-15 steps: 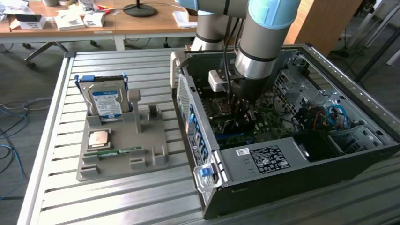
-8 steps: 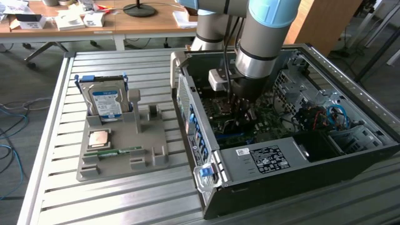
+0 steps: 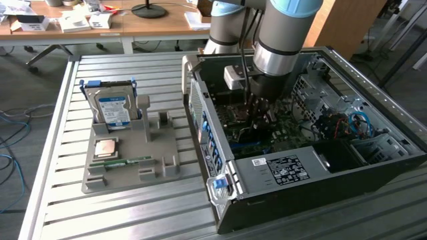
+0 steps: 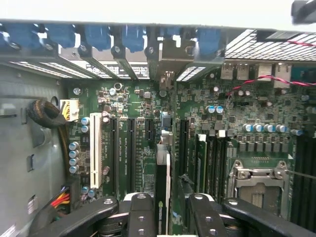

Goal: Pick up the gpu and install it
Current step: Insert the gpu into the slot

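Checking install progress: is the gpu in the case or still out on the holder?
In the case: the gpu stands on edge over the motherboard slots, between the jaws.

A slatted metal workbench (image 3: 133, 210) stands on a grey floor (image 3: 20, 100); behind it, a cluttered wooden desk (image 3: 140, 24) holds boxes and a lamp base (image 3: 149, 10).

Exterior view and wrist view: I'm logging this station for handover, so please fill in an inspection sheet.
Surface: grey slatted metal table.
Job's things: thin dark gpu card stands edge-on over the green motherboard, inside the open black computer case.
Clutter: grey parts holder with silver blue-labelled hard drive.
Grippers: black gripper astride the card.
Cables: red wire; blue cables.
Surroundings: wooden desk.
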You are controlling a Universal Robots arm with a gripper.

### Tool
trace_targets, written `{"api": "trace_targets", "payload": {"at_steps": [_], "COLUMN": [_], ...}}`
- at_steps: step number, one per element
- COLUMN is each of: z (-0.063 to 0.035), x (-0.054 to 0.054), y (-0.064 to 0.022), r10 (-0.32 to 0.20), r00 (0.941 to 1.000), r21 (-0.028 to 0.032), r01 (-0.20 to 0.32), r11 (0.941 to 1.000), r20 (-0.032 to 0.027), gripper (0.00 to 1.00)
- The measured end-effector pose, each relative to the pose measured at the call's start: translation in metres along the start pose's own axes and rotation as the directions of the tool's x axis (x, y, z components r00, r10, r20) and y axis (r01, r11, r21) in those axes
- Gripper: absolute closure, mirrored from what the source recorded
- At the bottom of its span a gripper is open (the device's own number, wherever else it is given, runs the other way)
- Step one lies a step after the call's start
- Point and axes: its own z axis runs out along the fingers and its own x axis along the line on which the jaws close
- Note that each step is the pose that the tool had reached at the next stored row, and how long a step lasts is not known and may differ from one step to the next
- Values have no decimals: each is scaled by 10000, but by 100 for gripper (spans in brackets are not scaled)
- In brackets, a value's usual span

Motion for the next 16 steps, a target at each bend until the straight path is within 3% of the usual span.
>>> {"api": "trace_targets", "payload": {"at_steps": [16], "z": [-435], "x": [-5], "y": [-9], "r10": [-1], "r00": [10000], "r21": [7], "r01": [1], "r11": [10000], "r20": [23], "gripper": [67]}}
